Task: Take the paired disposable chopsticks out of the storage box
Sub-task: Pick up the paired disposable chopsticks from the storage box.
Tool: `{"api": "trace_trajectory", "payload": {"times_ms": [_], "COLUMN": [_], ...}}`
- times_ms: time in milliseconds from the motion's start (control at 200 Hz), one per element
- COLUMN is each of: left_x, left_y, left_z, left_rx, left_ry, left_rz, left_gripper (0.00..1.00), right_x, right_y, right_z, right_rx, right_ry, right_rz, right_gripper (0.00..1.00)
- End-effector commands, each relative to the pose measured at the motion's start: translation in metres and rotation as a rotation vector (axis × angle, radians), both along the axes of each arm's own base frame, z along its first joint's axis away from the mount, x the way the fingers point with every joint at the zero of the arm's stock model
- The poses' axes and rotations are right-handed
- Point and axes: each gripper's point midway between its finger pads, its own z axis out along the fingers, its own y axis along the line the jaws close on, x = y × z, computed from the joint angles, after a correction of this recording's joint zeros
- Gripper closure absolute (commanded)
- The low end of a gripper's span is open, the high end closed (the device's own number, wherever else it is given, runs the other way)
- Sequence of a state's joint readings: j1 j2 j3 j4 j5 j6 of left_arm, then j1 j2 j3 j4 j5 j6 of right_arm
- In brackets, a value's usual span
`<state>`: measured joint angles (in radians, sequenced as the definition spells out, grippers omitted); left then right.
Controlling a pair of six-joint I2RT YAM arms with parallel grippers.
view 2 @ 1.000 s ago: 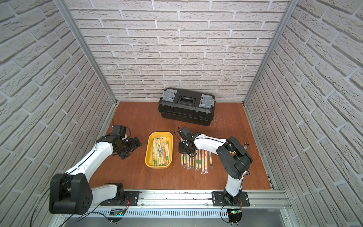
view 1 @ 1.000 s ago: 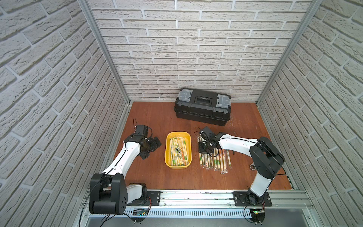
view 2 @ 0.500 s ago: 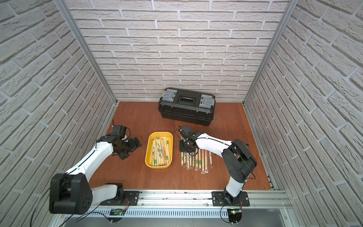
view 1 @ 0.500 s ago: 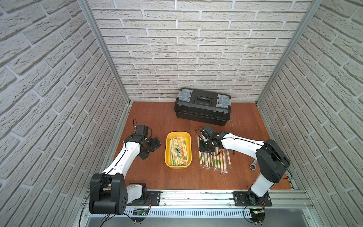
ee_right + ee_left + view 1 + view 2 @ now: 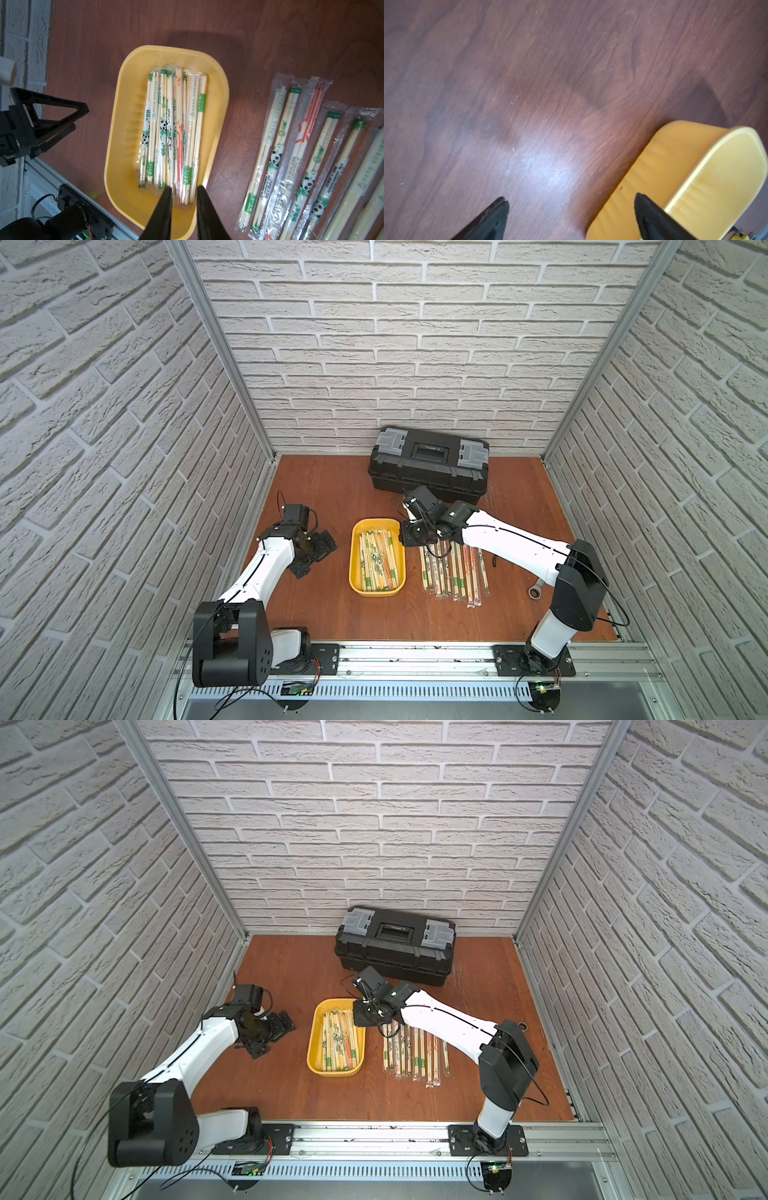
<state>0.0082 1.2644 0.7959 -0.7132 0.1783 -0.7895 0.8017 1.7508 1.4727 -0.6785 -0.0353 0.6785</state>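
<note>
Hovering right gripper (image 5: pixel 184 188) over storage box (image 5: pixel 122 108) end nearest toolbox (image 5: pixel 428 472) — jaws narrowly parted above sleeve ends. Mid-box bundle: paired disposable chopsticks (image 5: pixel 172 128), bare yellow floor along long walls. Wide-spread left gripper (image 5: pixel 571 199) beside box outer wall — open surface (image 5: pixel 529 83) beyond.

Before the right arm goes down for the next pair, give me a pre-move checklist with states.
1. Right gripper above one end of the storage box, jaws narrowly apart: ok.
2. Single pair lined up between the jaws: cannot tell; several chopsticks overlap there.
3. Box braced: not ok; left gripper is open beside its outer wall.
4. Laid-out row beside the box, clear of it: ok.
5. Toolbox out of the path: ok.
</note>
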Motion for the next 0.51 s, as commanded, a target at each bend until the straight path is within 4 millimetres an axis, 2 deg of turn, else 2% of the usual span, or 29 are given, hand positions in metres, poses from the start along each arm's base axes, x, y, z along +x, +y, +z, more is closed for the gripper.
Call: {"api": "trace_trajectory", "payload": {"times_ms": [0,235,260,270,290,500], "left_x": [0.004,0.002,0.002,0.001,0.001,0.001], "left_y": [0.006,0.014,0.014,0.014,0.015,0.015], "left_z": [0.006,0.008,0.009,0.008,0.009,0.008], "left_rx": [0.004,0.005,0.004,0.003,0.003,-0.002], "left_ry": [-0.01,-0.012,-0.012,-0.011,-0.012,-0.01], "left_rz": [0.0,0.019,0.019,0.018,0.02,0.022], "left_gripper": [0.02,0.02,0.02,0.02,0.02,0.02], "right_x": [-0.004,-0.005,-0.006,-0.006,-0.007,-0.011], "right_y": [0.006,0.032,0.035,0.036,0.038,0.054], "right_z": [-0.014,-0.036,-0.034,-0.043,-0.049,-0.074], "right_rx": [-0.111,-0.218,-0.217,-0.234,-0.247,-0.282], "right_ry": [-0.003,-0.012,-0.019,-0.006,-0.001,0.029], "right_rz": [0.048,0.118,0.125,0.129,0.134,0.179], "right_gripper": [0.76,0.76,0.76,0.76,0.76,0.77]}}
